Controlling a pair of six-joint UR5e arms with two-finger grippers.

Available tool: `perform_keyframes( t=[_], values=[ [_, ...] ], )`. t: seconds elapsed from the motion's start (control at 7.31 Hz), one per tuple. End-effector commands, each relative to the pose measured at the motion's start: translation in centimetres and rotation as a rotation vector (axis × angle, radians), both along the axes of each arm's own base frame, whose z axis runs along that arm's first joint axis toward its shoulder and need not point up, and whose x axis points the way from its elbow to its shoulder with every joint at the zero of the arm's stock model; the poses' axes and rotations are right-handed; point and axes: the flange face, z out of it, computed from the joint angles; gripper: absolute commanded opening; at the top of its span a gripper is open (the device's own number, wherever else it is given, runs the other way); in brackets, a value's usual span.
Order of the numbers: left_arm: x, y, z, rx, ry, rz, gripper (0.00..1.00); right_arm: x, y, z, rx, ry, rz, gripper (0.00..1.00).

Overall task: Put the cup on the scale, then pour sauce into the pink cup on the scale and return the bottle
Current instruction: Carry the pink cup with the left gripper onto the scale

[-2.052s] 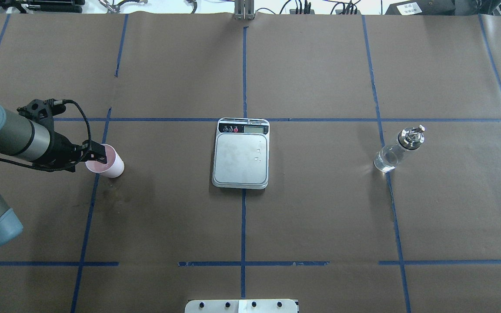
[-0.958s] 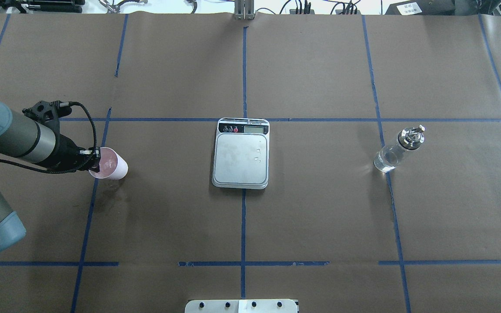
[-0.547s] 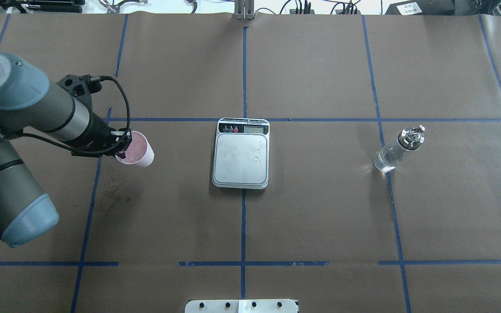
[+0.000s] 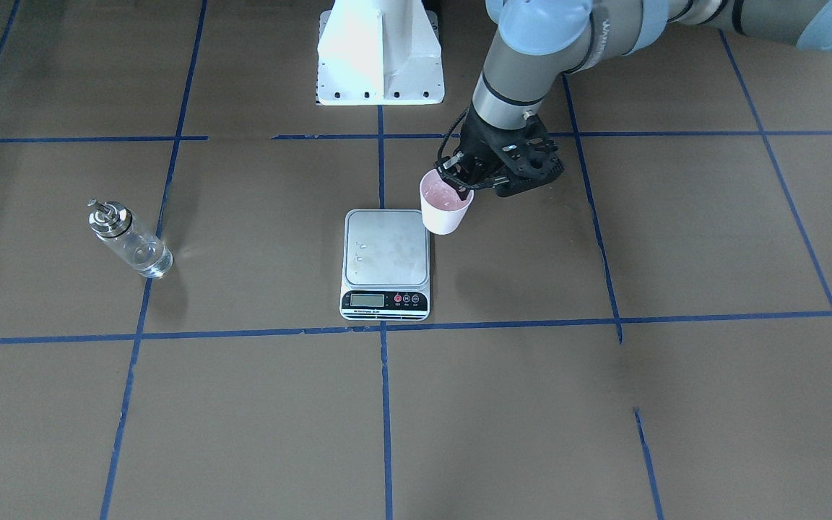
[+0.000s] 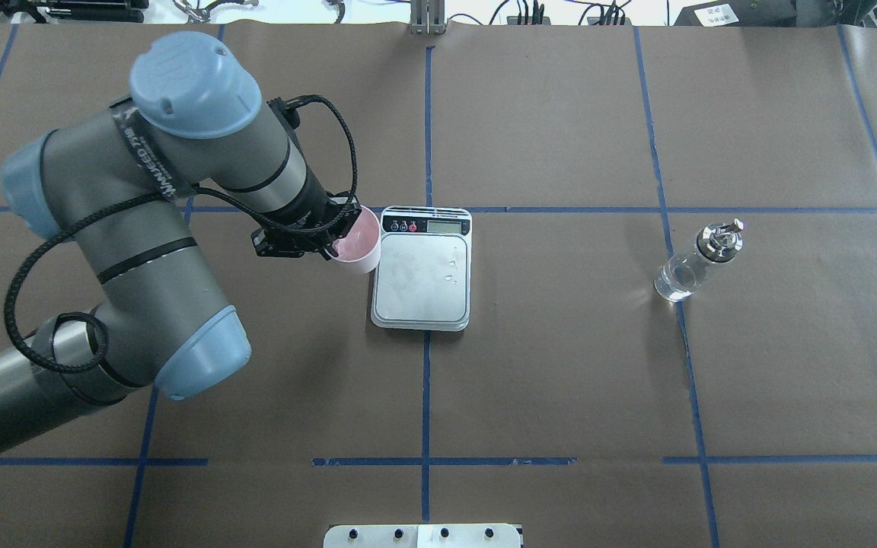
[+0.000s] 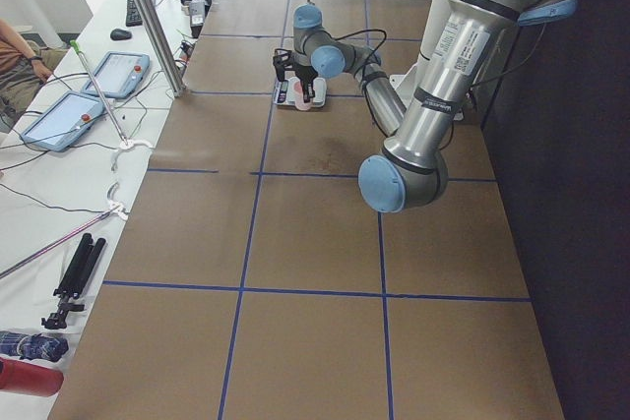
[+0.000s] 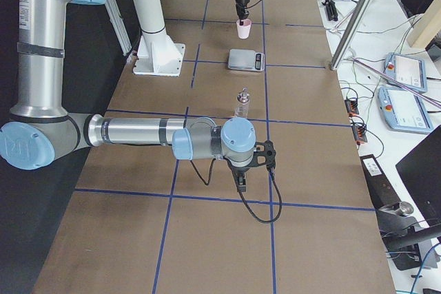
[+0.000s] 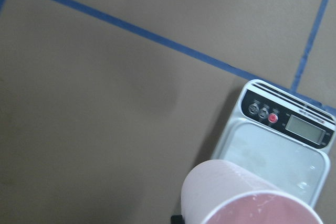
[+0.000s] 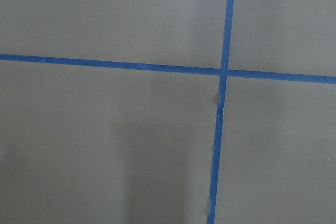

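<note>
Well, you had the brown-papered table with its blue tape grid under everything. The left arm reached across it. The left gripper was clamped on the rim of the cup, with one finger showing inside the pink mouth. It held the cup upright and clear of the paper (in the front-facing view the cup's shadow fell on the table apart from it). The right arm lay low near the table's other end. Its right gripper pointed down at the paper, and from that side view you could not tell whether its jaws were apart or together. The scale sat just beyond the left gripper, on the cup's far side. The cup hung by the scale's edge near the black panel end, not resting on the platform. A few droplets dotted that platform. The bottle stood upright well beyond the scale from the left gripper and nearer the right gripper, touched by neither.
</note>
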Motion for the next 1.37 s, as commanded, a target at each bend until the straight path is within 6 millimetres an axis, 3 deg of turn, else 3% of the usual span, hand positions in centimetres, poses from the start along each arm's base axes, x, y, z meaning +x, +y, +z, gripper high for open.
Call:
perform_keyframes(
  t=[0.0,0.41,1.23],
  values=[
    [5.1,-0.6,-2.0,-0.037,-0.016,-0.023,0.00,0.0,0.0,-0.4,0.007,0.003,0.001,1.00],
    [8.2,-2.0,-1.4,-0.051,0.004,-0.038,0.00,0.0,0.0,-0.7,0.010,0.001,0.000,1.00],
    [9.7,-1.5,0.0,-0.056,-0.007,-0.019,0.00,0.0,-0.3,-1.1,0.018,0.000,0.000,1.00]
  ],
)
